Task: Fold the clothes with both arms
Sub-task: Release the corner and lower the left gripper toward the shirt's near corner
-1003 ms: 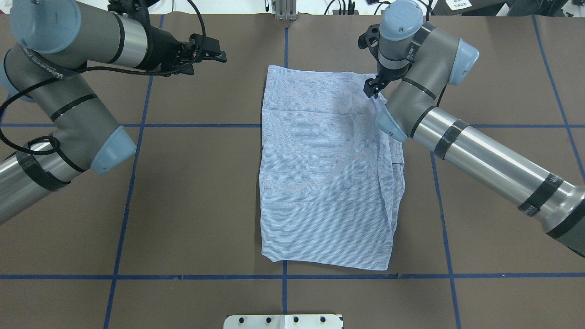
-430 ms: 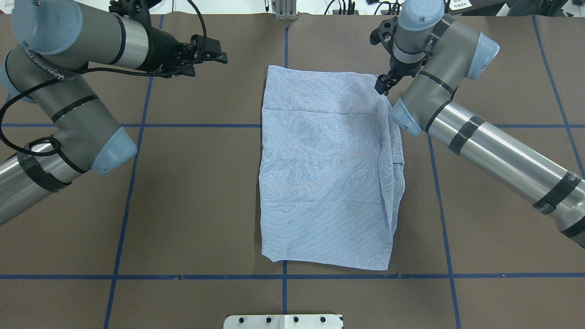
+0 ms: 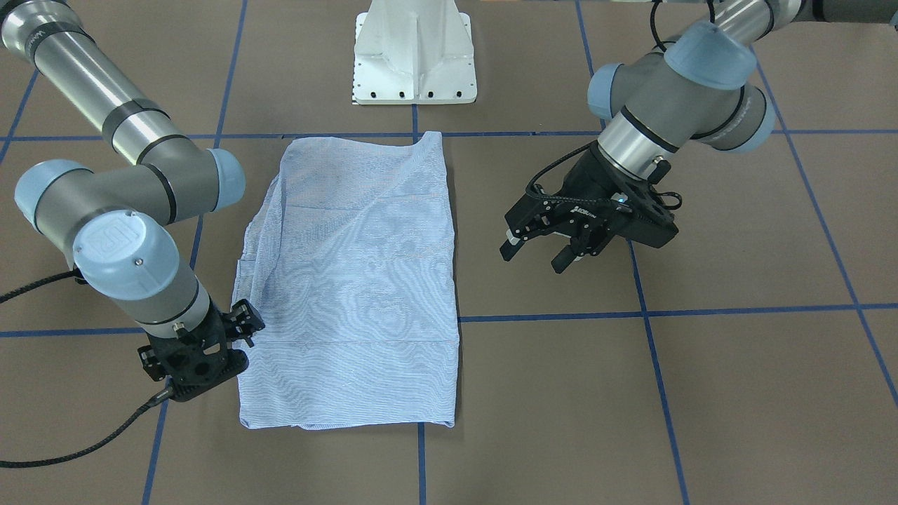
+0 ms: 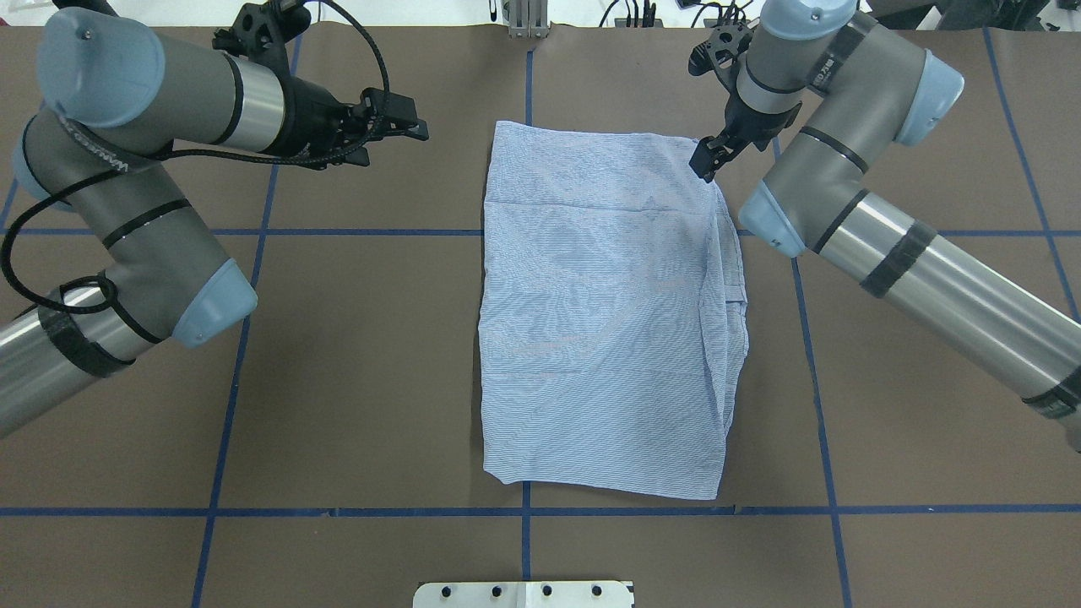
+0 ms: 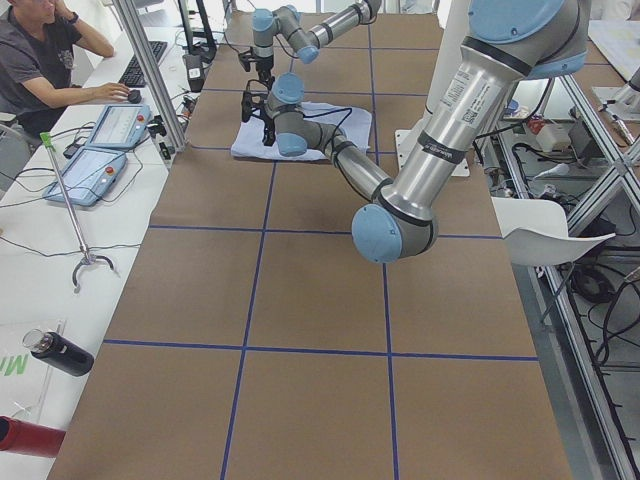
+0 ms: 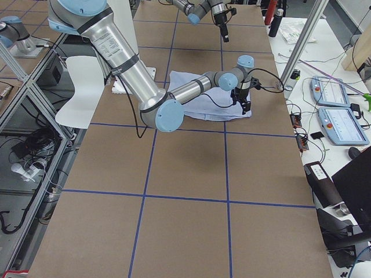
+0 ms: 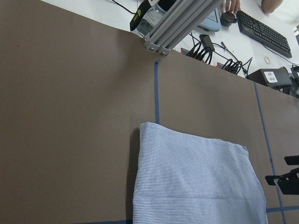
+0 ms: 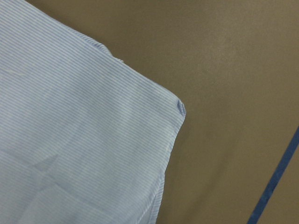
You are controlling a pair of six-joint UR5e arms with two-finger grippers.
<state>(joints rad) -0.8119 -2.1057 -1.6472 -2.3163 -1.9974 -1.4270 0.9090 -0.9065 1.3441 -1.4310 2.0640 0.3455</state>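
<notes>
While ringed by bare desk [image 4: 355,380], shirt [image 4: 604,321] lengthwise away from robot. Left hand [image 3: 532,259] spread, aside; right hand [image 4: 705,165] over far corner, open.

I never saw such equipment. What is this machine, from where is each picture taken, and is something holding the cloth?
This is a robot with two jointed arms at a brown table. Each arm ends in a two-finger end effector, its hand. One picture looks down from behind the robot, one faces it across the table, two look along the table from its ends, and two come from cameras on the wrists. The cloth is a light blue striped shirt, folded into a rectangle. Nothing holds it. The left end effector is open, beside the shirt and apart from it. The right end effector is over the shirt's far corner; its wrist camera shows that corner lying free, and its fingers are open.
</notes>
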